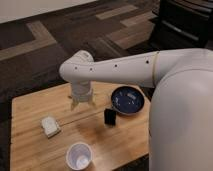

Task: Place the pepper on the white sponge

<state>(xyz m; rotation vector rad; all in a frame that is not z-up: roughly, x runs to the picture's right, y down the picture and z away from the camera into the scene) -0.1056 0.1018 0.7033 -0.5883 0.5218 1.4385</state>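
The white gripper [82,103] points down at the light wooden surface [30,107], far centre; it is partly open. The slender orange-red pepper is out of sight. The off-white rectangular sponge [50,126] lies nearer and left of the gripper

One wooden table [30,155] is counted. Four loose items are counted on it: one white sponge [49,126], one white plastic cup [79,156], one dark blue bowl [127,100] and one small black block [109,116]. One robot arm [120,70] is counted, fitted with one gripper [82,105], which is pointed down over the far part of the table, between the white sponge and the dark blue bowl.
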